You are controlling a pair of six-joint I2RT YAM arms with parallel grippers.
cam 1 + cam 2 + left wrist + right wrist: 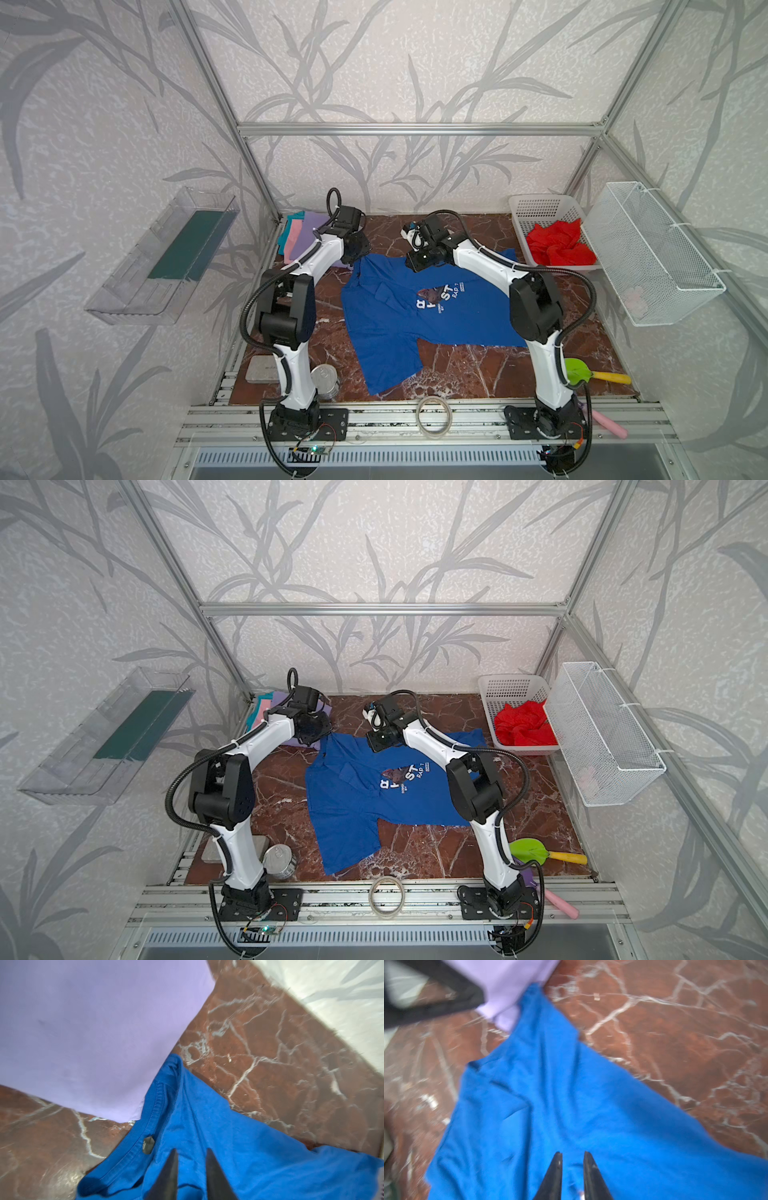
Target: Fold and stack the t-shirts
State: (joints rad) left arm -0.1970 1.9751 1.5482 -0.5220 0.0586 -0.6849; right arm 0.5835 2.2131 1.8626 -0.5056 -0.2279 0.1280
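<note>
In both top views: blue shirt [386, 324] spread loosely over the middle of the table [457, 374], creased, white chest lettering partly hidden by a fold, one sleeve close to the near edge, collar end far left. Far left corner: folded stack of lavender shirt [309, 232], pink shirt [293, 241] and teal shirt [285, 237], lavender on top, touched by the blue collar. Far right: red shirt [559, 247] bunched in a white holed plastic basket [536, 208]. Left claw [355, 255] low over the collar end, right claw [413, 264] low over the far edge of the blue cloth; jaw gap hidden from here. Glossy red-brown marble-look top with white veins, metal frame rails, pale leaf-patterned walls, wire basket [652, 257] on the right wall, clear tray [158, 257] on the left. Left wrist view: left claw [191, 1150] narrowly parted, nothing between the dark tapered fingers [170, 1174], ribbed collar and tag just beyond, smooth lavender cloth beside. Right wrist view, blurred: right claw [573, 1153] likewise narrowly parted above rumpled blue cloth, no pinch seen.
</note>
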